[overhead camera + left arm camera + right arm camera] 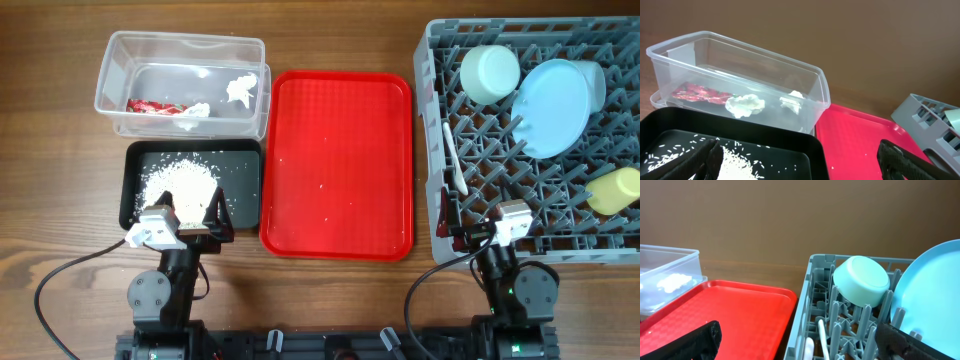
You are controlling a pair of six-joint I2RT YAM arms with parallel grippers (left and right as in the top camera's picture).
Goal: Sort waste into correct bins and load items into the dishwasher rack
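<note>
The clear tub [112, 72] at the back left holds a red-and-white wrapper [150, 105] and crumpled tissue [242, 88]. In front of it the black tray [243, 170] carries a heap of white rice [180, 182]. My left gripper [192, 207] hangs open over the black tray's near edge, nothing between its fingers [704, 157]. The grey rack [432, 120] on the right holds a pale green bowl [490, 72], a blue plate [552, 105], a blue bowl [592, 80], a yellow cup [615, 190] and white cutlery [455, 160]. My right gripper [475, 225] stands open at the rack's near left corner.
A flat red tray [338, 165] with a few stray rice grains lies between the bins and the rack. Both arm bases sit at the table's front edge, cables looping beside them.
</note>
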